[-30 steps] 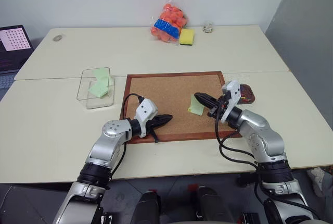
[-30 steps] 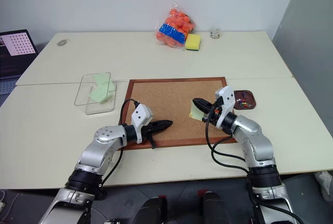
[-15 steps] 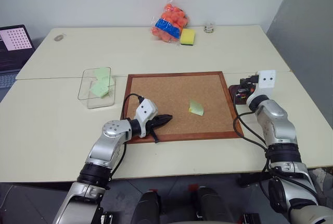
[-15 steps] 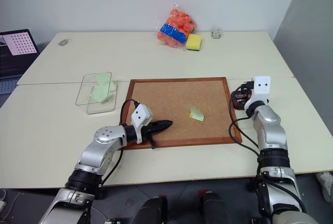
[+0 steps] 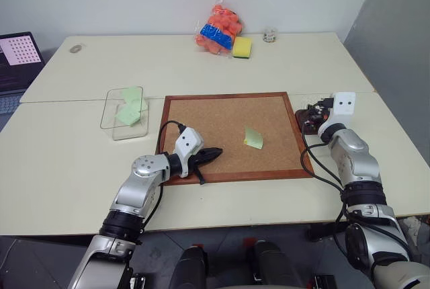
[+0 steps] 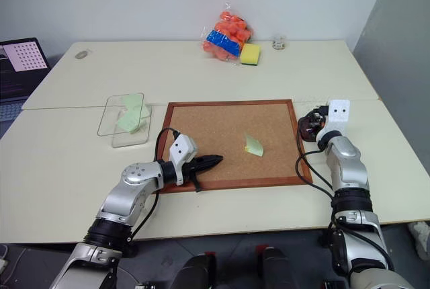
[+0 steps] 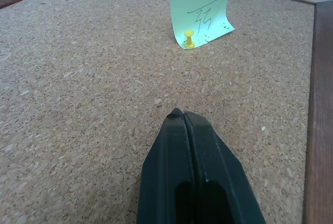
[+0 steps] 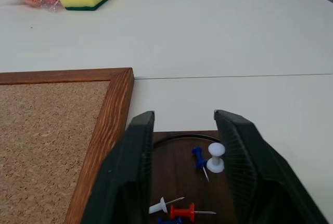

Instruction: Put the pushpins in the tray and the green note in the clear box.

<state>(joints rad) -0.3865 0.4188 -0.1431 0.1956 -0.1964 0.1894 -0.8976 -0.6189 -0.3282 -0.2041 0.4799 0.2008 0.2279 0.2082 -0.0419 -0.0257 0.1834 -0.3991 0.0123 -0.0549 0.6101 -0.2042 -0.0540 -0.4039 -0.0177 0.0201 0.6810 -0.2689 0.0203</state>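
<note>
Now the right gripper (image 8: 183, 146) hangs over the tray (image 8: 179, 182) just beyond the corkboard's (image 5: 215, 128) right frame, its two black fingers spread apart with nothing between them. A second ago it was pinched shut over the cork near the green note; it has since swung right and released. Pushpins (image 8: 205, 161) lie in the tray beneath it: a white one, a blue one, a red one and another white. The left gripper (image 7: 182, 117) rests clenched shut, empty, tip on the cork near the board's lower left edge, unmoved. One green note (image 5: 253, 138) stays on the cork, fixed by a yellow pushpin (image 7: 189, 37); it bears handwritten marks that cannot be read. The clear box (image 5: 124, 111), left of the board, holds pale green paper. A yellow sponge (image 5: 241, 48) sits at the table's far side.
</note>
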